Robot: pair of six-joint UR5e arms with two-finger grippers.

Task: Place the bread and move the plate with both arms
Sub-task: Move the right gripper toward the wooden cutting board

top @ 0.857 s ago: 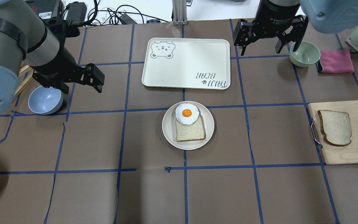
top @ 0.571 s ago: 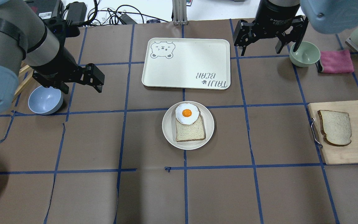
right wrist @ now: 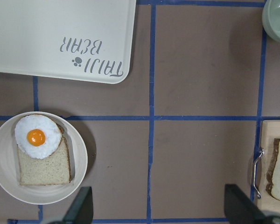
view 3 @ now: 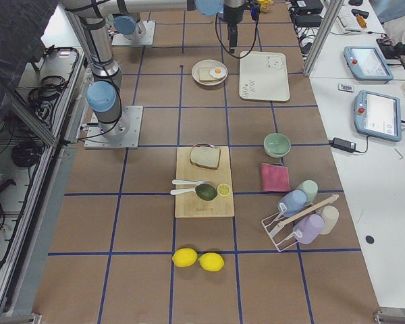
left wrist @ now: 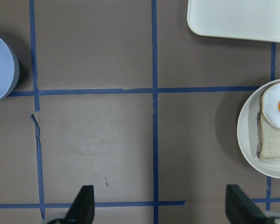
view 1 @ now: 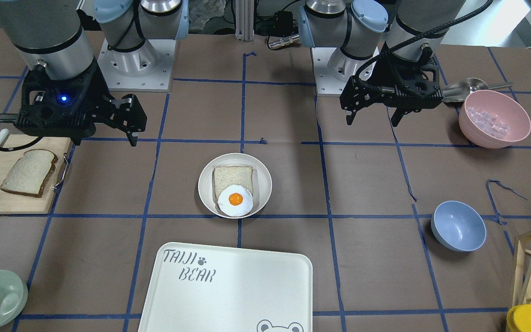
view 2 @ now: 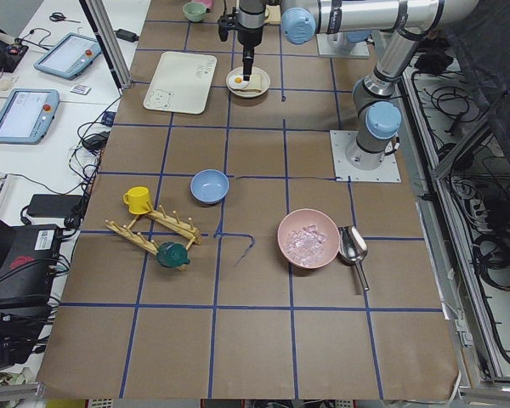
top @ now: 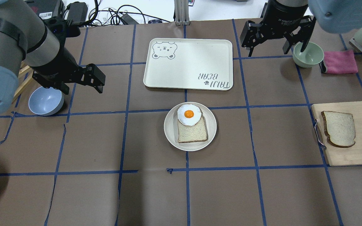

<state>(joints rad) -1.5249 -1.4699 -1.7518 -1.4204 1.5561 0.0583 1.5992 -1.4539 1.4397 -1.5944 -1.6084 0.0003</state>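
Left gripper (top: 83,90): wide open, empty, upper left.
Plate (top: 169,135): centre; we could tip it and slide the fried egg (top: 189,114).
Right gripper (top: 276,52): spread, empty; may clip the green bowl (top: 308,56).
Bread (top: 339,128): flat on the cutting board (top: 347,157), right edge; our pinch could slip.

Both arms (view 1: 46,39) are silver-grey tubes with pale-blue joint caps (view 1: 109,9), black wrists (view 1: 58,108), bolted pale base plates (view 1: 132,67).

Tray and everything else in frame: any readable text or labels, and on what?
"TAIJI BEAR", with a paw print, on the tray.
White print on the right gripper's body: too blurred to read.
White sticker on the black box at the overhead view's top left: too small to read.
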